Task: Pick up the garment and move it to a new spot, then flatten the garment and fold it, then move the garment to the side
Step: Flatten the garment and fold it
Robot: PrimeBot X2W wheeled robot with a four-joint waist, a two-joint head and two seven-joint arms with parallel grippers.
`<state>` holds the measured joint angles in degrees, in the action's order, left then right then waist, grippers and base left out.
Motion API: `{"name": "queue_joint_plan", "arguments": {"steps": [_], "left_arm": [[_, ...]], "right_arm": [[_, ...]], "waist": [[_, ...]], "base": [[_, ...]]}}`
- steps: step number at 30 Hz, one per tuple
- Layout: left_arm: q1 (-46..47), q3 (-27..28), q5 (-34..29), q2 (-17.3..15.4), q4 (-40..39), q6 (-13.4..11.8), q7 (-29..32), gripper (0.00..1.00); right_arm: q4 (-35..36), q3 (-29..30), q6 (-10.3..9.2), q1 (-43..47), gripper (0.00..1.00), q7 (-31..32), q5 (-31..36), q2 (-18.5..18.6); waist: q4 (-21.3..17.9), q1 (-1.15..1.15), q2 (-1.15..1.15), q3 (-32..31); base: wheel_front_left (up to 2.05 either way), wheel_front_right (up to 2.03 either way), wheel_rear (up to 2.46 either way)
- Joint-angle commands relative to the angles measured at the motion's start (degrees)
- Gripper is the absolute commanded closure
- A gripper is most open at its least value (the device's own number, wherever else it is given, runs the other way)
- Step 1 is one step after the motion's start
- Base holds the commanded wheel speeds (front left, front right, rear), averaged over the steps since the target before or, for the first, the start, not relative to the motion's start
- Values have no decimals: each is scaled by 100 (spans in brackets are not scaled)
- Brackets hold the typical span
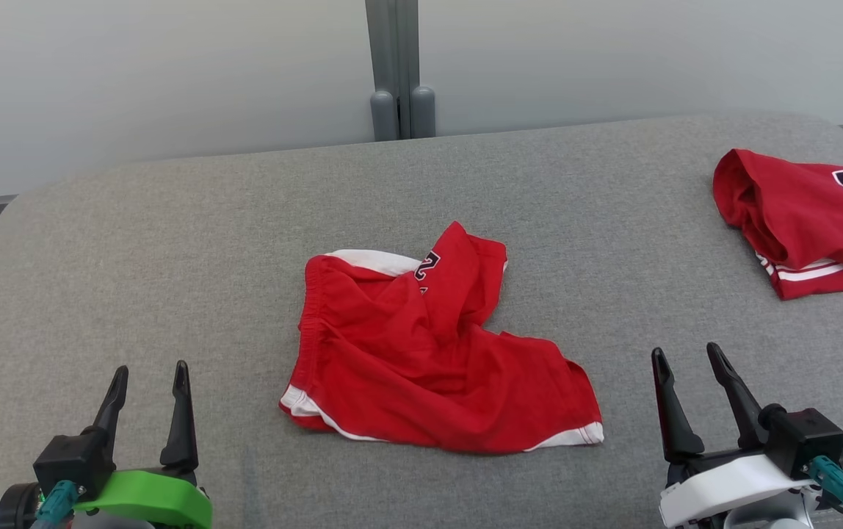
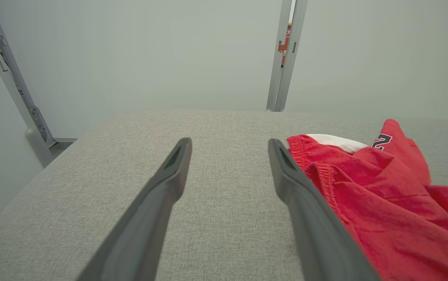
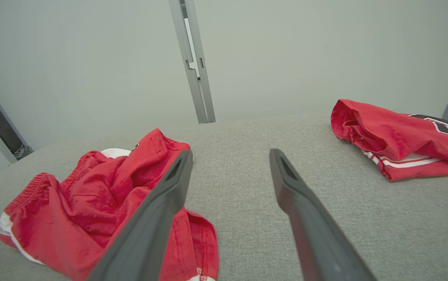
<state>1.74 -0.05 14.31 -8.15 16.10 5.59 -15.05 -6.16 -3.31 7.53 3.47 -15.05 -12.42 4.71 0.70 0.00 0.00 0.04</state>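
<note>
The garment (image 1: 429,353) is a pair of red shorts with white trim, lying crumpled in the middle of the grey padded table (image 1: 172,242). One leg is folded over with part of a black number showing. My left gripper (image 1: 151,371) stands open at the lower left, well clear of the shorts. In the left wrist view the garment (image 2: 384,195) lies just right of my left gripper (image 2: 230,144). My right gripper (image 1: 686,353) is open at the lower right, a little right of the hem. From the right wrist, the garment (image 3: 91,210) sits left of my right gripper (image 3: 230,154).
A second red jersey piece (image 1: 811,220) with a black number lies folded at the table's far right edge, also seen as the folded jersey (image 3: 399,136). A grey post (image 1: 399,70) stands behind the table against a pale wall.
</note>
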Motion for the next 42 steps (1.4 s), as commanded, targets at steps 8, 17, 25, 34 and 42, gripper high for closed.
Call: {"name": "queue_joint_plan", "arguments": {"steps": [8,17,25,34,42], "left_arm": [[-30,85,-89,28,33,74,-14,0],[46,121,-144,64,36,118,-14,0],[67,140,-185,82,54,144,-14,0],[235,-469,-268,45,419,187,-7,0],[609,-1278,-69,-82,845,195,-8,0]], "right_arm": [[-16,-23,-10,-23,0,-16,39,7],[-13,-20,-10,-73,0,-16,45,30],[-53,-34,-10,-99,0,-16,42,36],[-398,-260,-10,-207,0,-16,-2,86],[-995,-734,-10,-475,0,-17,9,183]], "waist": [[-30,0,0,16],[-50,0,0,89],[-68,0,0,121],[-85,0,0,208],[-139,0,0,419]], "base": [[0,0,0],[0,0,0],[0,0,0],[0,0,0],[0,0,0]]}}
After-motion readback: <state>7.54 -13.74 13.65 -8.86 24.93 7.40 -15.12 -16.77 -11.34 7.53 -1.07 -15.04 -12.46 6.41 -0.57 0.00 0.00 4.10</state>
